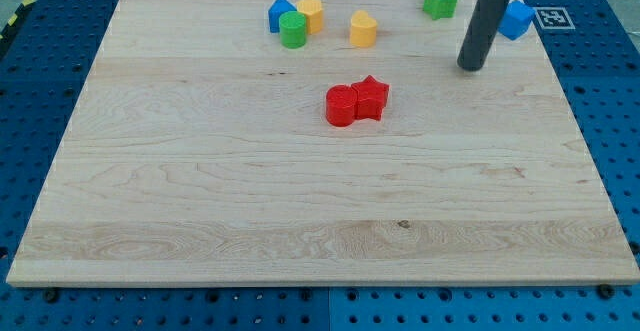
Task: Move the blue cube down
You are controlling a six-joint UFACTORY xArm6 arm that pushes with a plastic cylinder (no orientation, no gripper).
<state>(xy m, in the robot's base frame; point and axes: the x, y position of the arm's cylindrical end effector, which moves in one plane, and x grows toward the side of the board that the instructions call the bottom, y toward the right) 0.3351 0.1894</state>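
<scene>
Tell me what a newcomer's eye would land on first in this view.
First, the dark rod coming down at the view's upper right, my tip resting on the wooden board just left of and below the blue cube, which it partly hides. Next, the two red blocks touching near the board's middle. Then the cluster at the view's top: a blue block, a green cylinder and an orange block.
</scene>
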